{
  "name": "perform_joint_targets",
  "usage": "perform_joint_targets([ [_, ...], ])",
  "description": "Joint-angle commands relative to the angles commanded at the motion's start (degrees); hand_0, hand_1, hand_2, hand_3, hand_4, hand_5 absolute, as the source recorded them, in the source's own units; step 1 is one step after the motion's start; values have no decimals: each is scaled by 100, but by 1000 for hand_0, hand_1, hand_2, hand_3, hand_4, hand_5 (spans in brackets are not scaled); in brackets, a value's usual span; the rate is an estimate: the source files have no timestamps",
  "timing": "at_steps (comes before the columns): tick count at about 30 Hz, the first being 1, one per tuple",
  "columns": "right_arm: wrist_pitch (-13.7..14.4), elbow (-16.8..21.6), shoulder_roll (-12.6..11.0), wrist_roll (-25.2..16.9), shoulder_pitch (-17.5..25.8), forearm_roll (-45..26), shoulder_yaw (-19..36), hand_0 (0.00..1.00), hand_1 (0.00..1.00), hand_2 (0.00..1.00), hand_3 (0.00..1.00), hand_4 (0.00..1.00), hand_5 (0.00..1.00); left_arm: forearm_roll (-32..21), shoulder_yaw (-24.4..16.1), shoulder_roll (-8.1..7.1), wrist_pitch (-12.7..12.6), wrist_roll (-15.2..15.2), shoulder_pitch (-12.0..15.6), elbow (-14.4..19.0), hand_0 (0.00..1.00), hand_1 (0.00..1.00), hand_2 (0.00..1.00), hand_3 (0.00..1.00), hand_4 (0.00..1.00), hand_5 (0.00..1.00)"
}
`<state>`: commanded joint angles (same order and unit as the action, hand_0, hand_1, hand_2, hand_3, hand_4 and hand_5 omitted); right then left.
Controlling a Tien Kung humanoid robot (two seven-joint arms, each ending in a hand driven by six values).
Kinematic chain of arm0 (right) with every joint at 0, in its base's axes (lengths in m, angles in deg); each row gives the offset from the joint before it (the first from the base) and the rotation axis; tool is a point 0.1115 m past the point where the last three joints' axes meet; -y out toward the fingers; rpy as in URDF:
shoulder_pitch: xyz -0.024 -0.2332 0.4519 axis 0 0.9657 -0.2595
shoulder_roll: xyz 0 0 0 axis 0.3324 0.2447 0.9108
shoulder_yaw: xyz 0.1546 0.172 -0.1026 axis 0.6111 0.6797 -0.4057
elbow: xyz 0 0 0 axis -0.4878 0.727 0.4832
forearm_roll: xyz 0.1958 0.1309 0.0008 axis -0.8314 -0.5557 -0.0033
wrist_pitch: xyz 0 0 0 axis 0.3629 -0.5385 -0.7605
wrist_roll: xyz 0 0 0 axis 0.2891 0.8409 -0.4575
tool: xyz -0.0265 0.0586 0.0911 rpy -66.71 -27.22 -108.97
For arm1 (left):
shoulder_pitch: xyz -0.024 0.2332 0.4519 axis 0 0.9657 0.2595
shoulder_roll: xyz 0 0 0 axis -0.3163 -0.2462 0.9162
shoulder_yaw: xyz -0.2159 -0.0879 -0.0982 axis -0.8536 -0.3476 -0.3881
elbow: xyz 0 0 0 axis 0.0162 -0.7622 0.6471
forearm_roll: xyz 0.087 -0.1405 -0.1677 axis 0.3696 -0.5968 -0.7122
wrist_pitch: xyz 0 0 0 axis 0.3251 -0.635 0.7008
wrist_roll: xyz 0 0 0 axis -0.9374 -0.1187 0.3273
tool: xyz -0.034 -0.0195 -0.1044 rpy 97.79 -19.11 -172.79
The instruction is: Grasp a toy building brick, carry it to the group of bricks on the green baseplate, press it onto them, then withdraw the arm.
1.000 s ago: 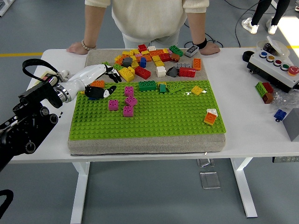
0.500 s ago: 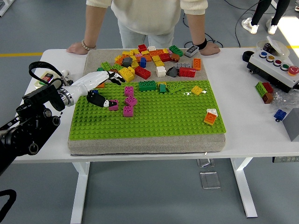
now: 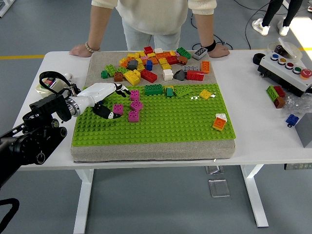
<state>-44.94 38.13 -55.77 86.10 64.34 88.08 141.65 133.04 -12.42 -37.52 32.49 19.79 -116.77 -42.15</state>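
The green baseplate [image 3: 165,122] lies on a grey pad in the middle of the table. Several magenta bricks [image 3: 134,105] stand on its left part. My left hand [image 3: 113,101], white with black fingertips, lies low over the plate's left edge, just left of them. Its fingers [image 3: 120,89] are spread and its thumb tip nearly touches the nearest magenta brick [image 3: 118,108]. I see no brick in the hand. Loose bricks of many colours [image 3: 156,61] are heaped on the pad behind the plate. The right arm is out of view.
A person stands at the far side, one hand [image 3: 80,49] and the other hand [image 3: 218,49] flat on the table edge. A green brick [image 3: 154,89], a yellow brick [image 3: 205,94] and an orange-white brick [image 3: 220,122] sit on the plate. A button box [image 3: 287,68] stands at right.
My left hand has come down beside the magenta bricks. The orange brick seen under it earlier no longer shows.
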Motion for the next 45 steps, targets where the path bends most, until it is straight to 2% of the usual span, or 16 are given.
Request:
perform_joint_targets([
  [13,2,0,-7,-1,-11,-14,1,748,679,724,652,905,485,40,221,149,84,122,-296,-514,810,759,709,770,900,49],
  [14,3,0,-8,-1,-12,-15,1,748,680,723,652,906,485,33,234,155,86,124,-313,-542,804,755,686,730,871,45],
  [19,7,0,-14,-1,-18,-21,-7,748,680,723,652,906,485,-7,338,186,112,136,-402,-702,804,755,686,730,871,45],
  [20,7,0,-15,-1,-17,-23,-10,748,680,724,652,906,485,-14,362,191,123,140,-417,-728,797,747,658,673,828,32],
  [22,8,0,-15,-2,-14,-25,-10,748,680,724,652,906,485,-32,402,195,136,150,-436,-780,797,747,658,673,828,32],
  [32,16,0,-8,-13,-15,-40,-19,748,680,725,653,906,485,-120,498,219,104,175,-467,-927,782,734,626,624,784,13],
  [45,20,0,-8,-13,-15,-38,-19,749,680,725,652,906,486,-200,515,241,79,206,-500,-955,758,717,612,594,762,8],
])
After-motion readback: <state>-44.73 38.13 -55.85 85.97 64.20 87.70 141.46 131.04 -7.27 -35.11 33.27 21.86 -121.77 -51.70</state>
